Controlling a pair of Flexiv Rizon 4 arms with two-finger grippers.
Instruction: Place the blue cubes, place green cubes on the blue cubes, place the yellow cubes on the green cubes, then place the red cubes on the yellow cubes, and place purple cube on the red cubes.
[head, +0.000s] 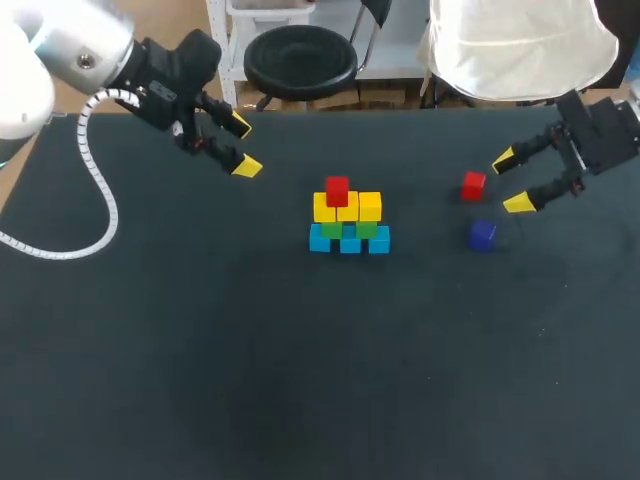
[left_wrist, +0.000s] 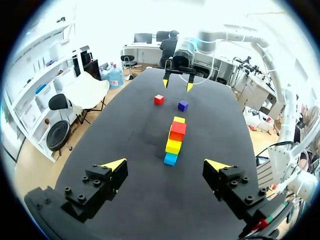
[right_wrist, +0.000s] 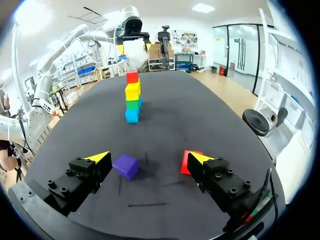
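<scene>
At surface centre, stack (head: 347, 220): blue row, then green, then yellow, top red cube (head: 337, 190).
Loose red cube (head: 473, 185): on surface (head: 200, 350), just beside right hand.
Purple cube (head: 482, 235): near loose red cube, not touching.
Right hand (head: 510, 182): fingers apart, empty.
Left hand (head: 243, 146): fingers apart, empty, well apart from stack.
Risk: both loose cubes sit close, so a finger may shove the purple cube; setting down could knock the top red cube off.
Containers: none seen.
</scene>
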